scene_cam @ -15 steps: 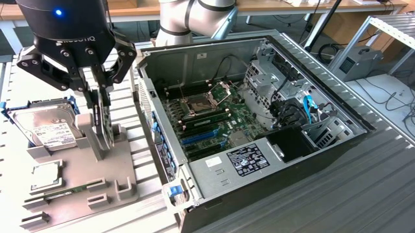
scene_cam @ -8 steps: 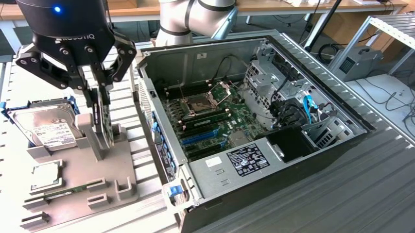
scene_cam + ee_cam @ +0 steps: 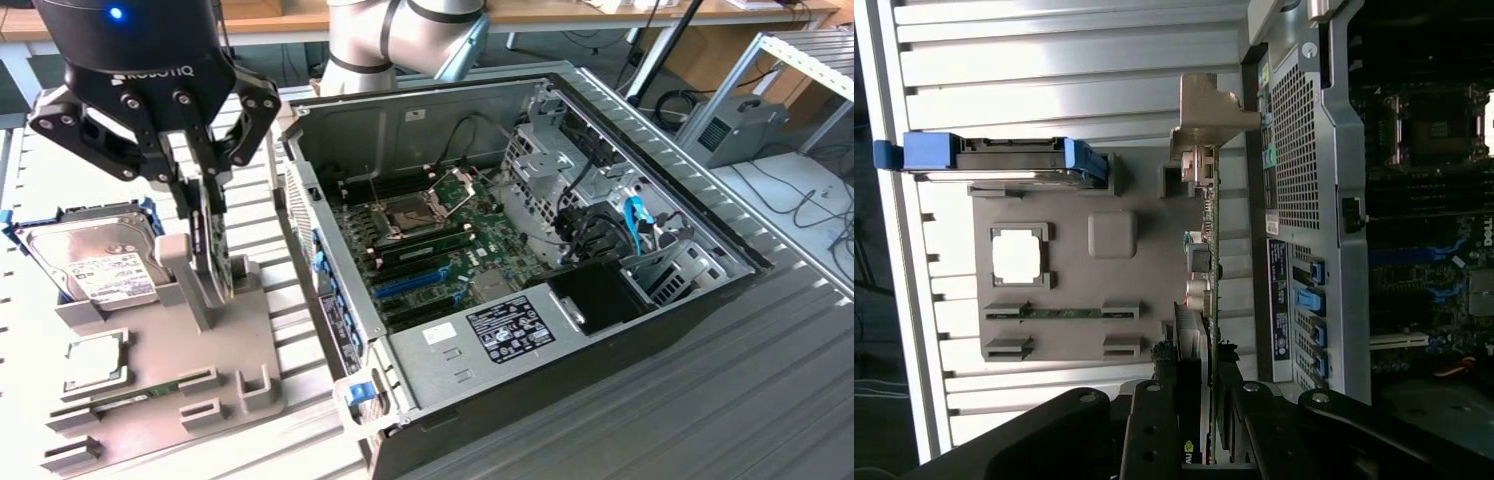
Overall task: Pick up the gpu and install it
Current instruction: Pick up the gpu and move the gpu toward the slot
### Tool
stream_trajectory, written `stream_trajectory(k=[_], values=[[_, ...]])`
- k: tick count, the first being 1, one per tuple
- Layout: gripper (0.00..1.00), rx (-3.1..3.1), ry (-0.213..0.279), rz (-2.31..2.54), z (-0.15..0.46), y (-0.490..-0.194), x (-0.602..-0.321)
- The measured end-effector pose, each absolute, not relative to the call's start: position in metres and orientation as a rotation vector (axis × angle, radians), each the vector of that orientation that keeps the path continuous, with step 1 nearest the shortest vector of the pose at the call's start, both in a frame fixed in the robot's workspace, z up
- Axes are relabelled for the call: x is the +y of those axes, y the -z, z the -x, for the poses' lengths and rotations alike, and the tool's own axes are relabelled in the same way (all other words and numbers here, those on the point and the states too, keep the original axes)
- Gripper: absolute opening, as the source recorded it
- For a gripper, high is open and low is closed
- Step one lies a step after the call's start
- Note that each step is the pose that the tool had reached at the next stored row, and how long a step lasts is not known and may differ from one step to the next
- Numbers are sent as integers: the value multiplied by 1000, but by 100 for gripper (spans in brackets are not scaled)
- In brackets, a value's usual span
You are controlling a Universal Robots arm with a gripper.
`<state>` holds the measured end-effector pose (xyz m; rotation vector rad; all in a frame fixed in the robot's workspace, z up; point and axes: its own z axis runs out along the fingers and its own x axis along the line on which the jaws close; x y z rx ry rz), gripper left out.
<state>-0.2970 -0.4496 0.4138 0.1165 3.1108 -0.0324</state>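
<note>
Pinching upright gpu (image 3: 214, 262), hand (image 3: 202, 212) directly over holder (image 3: 160, 372)

Gripper (image 3: 203, 240): black housing, white ROBOTIQ lettering (image 3: 154, 73), blue lamp (image 3: 116, 13) lit on black wrist above. Fingers (image 3: 247, 120): black jointed links, round silver pivot pins. Arm (image 3: 367, 40): silver-grey tubular segments, pale blue joint cap. Wrist view, gripper (image 3: 1202, 395): black links, silver screws.

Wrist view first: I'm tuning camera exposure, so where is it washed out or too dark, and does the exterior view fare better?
Wrist view: the ribbed table glares white, the processor in the grey tray is washed out, the motherboard sinks into shadow, and the gripper on the gpu is a dark mass. Exterior view: light is more even and the motherboard is well lit.
</note>
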Motion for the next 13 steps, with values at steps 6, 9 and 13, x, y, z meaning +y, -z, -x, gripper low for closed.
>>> stream_trajectory(k=[6, 9, 13], values=[[26, 3111, 32, -117, 297, -416, -450], [26, 3111, 32, -117, 297, -417, -450], [26, 3111, 32, -117, 297, -418, -450]])
